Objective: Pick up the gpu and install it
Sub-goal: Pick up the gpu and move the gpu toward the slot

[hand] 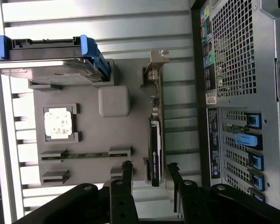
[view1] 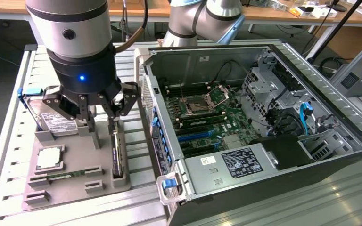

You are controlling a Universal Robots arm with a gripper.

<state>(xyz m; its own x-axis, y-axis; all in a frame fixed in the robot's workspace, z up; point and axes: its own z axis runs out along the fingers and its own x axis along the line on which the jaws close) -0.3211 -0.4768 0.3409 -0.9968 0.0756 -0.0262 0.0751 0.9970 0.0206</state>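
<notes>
The gpu (view1: 116, 157) stands on its thin edge in a slot of the grey fixture tray (view1: 74, 190), beside the open computer case (view1: 231, 117). In the wrist view the gpu (hand: 155, 144) is a narrow black strip with its silver bracket (hand: 156, 70) at the far end. My gripper (view1: 100, 121) hangs open above the card, toward the end away from the hard drive. In the wrist view the gripper (hand: 149, 171) has one finger on each side of the card's line, and nothing is held.
On the tray also sit a silver hard drive in a blue frame (view1: 54, 117), a processor chip (view1: 49, 159) and a green memory stick (view1: 64, 176). The case's motherboard (view1: 206, 117) lies exposed. The case's rear panel (hand: 238, 93) is close to the card.
</notes>
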